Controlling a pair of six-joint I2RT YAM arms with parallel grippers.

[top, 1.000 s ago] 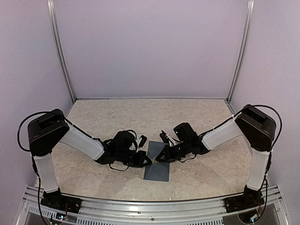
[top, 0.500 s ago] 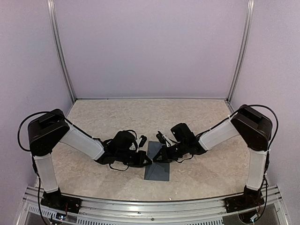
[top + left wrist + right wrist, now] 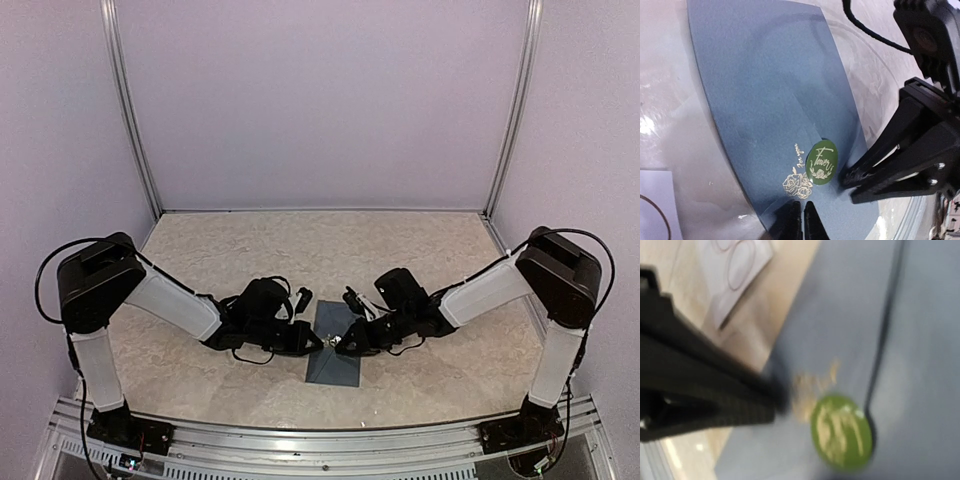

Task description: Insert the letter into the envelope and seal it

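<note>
With the green sticker (image 3: pixel 821 160) on the flap of the envelope (image 3: pixel 765 90), sealing looks done, perhaps needing a press; my left jaws are closed, my right jaws too blurred to tell.

Probably a lab: plain-walled booth (image 3: pixel 320 100), aluminium rails (image 3: pixel 300 445), bare table (image 3: pixel 300 250).

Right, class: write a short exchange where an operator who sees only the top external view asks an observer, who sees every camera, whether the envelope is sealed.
Operator: From above, the envelope is just a dark sheet. Is its flap stuck down?
Observer: The left wrist view shows a round green sticker on the flap's tip.
Operator: And the sticker strip?
Observer: The right wrist view shows a white strip with circles lying beside the envelope.
</note>
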